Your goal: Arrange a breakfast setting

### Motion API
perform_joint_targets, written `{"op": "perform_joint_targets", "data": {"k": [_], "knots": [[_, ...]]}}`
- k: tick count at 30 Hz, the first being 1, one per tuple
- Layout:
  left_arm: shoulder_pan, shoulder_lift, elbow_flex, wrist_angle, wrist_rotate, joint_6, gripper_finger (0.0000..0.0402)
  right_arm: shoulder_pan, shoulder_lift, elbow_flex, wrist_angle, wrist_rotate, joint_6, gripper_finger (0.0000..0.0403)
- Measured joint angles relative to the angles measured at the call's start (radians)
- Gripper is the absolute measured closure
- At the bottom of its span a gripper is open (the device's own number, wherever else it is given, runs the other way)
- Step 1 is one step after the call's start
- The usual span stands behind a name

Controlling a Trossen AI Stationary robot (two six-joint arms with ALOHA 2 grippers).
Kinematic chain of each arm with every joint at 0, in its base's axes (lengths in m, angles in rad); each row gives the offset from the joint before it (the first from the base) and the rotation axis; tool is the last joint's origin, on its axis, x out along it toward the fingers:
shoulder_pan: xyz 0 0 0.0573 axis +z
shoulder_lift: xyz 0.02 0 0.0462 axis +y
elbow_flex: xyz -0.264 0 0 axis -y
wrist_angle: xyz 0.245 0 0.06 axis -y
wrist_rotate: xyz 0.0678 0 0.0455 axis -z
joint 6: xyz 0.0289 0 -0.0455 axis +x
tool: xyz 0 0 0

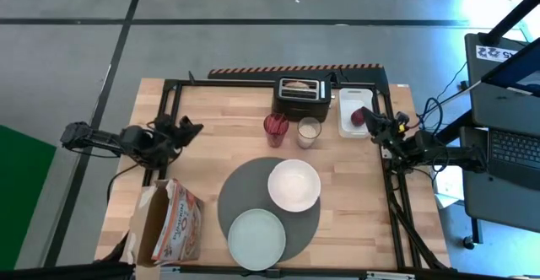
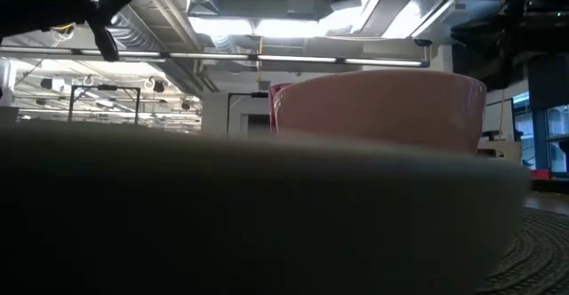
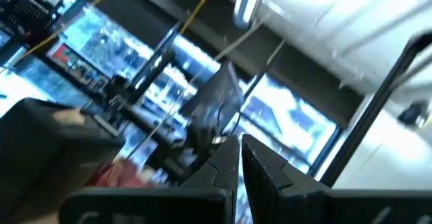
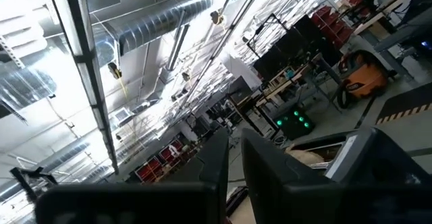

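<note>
Bowl (image 1: 294,185) and plate (image 1: 256,238) overhang placemat (image 1: 245,197) edges; left gripper clenched, right slightly open, both empty.

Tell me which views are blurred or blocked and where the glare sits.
Low view: the pale plate fills the foreground out of focus, hiding most of the table, with the white bowl rising behind it. High view: sharp, with blue-white glare at the top right corner. Left wrist view: smeared and tilted. Right wrist view: sharp, ceiling lights overexposed.

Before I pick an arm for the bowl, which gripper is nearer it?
Right. The right gripper is beyond the bowl near the tray; the left gripper sits farther off at the table's left edge.
</note>
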Motion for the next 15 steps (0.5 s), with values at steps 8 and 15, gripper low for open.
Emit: {"op": "perform_joint_targets", "data": {"k": [8,15], "knots": [[0.0,0.0,0.007,0.175,-0.288,-0.087,0.0388,0.0,0.0,0.0,0.078,0.018,0.001,0.0356],[0.098,0.033,0.173,0.216,-0.195,0.083,0.0388,0.0,0.0,0.0,0.186,0.238,-0.001,0.0356]]}}
